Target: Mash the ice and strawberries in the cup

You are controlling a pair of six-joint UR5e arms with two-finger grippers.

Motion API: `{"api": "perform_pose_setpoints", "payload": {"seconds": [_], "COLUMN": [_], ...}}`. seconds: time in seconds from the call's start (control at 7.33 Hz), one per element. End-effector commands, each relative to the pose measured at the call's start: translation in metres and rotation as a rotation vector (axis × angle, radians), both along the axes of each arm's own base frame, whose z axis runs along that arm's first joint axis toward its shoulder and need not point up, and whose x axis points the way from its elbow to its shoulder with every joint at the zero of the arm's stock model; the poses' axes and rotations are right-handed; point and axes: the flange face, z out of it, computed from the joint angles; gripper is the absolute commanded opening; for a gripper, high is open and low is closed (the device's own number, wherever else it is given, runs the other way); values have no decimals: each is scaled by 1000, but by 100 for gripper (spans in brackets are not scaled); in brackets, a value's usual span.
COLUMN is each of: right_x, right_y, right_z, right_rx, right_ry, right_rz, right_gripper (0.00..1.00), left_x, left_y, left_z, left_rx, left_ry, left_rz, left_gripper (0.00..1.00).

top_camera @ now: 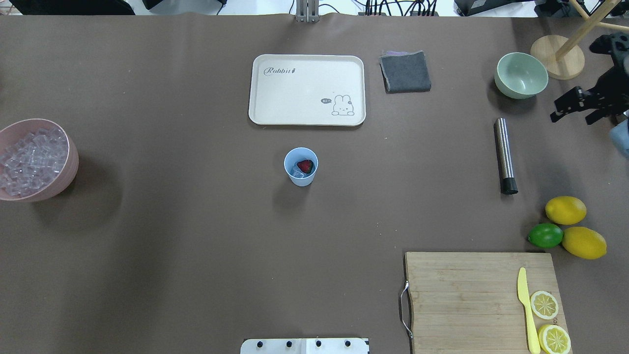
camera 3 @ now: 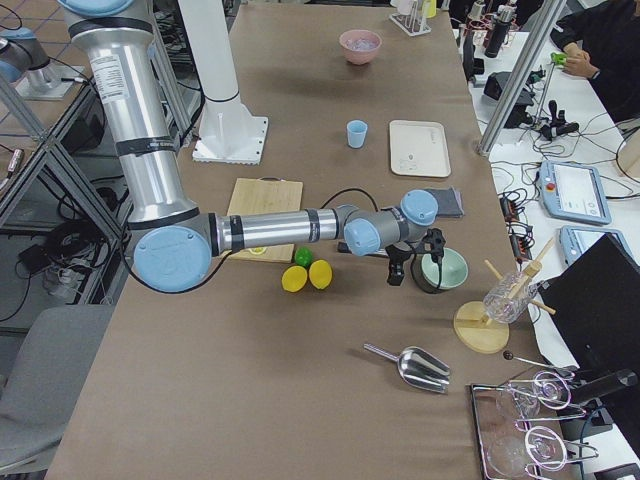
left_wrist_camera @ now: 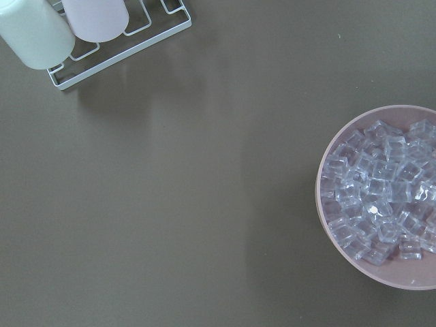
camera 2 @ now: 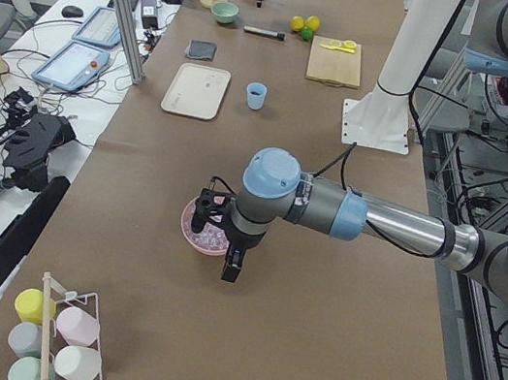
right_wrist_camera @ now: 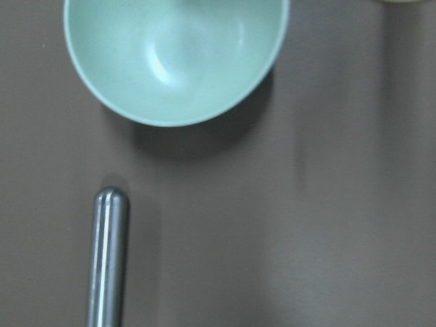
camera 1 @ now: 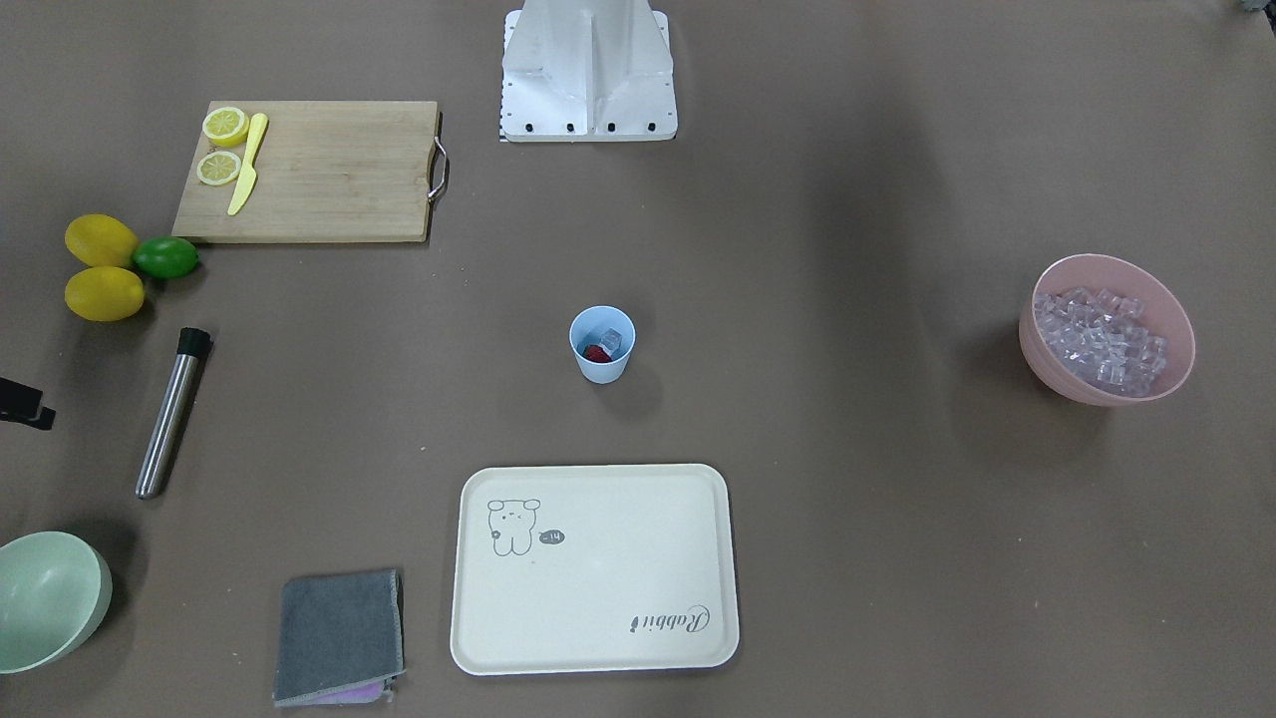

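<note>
The cup (top_camera: 300,167) mid-tabletop (top_camera: 196,221) holds the strawberry (top_camera: 305,165) and ice (top_camera: 296,172). Off at three o'clock, the right pincer (top_camera: 570,119) is spread and empty. The left pincer is open and empty too.

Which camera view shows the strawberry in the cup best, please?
The overhead exterior: the strawberry shows red inside the cup. The front-facing view half-hides it behind the rim; side views show only the cup; wrist views miss it.
</note>
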Motion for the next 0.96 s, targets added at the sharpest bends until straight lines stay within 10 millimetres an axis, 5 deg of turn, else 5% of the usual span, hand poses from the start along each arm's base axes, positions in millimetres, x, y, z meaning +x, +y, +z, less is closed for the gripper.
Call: {"api": "perform_pose_setpoints", "payload": {"seconds": [0.0,0.27,0.41,0.82], "right_x": [91,137,144,187], "right_y": [30,56,58,71], "right_z": [38,62,64,79], "right_rx": [23,25,5,37], "right_ry": [-19,-23,-19,-5], "right_rz": [55,90,100,45], "right_gripper": [100,100,100,100], "left_x": [-12,-20,-24,-24], "left_y": [-36,-50,-74,-69], "left_z": [25,62,81,84], "left_rx": [-83,-93,-101,-113], "left_ry": [9,9,13,20], "left_rz": [23,66,99,90], "left_gripper": [98,98,98,98]}}
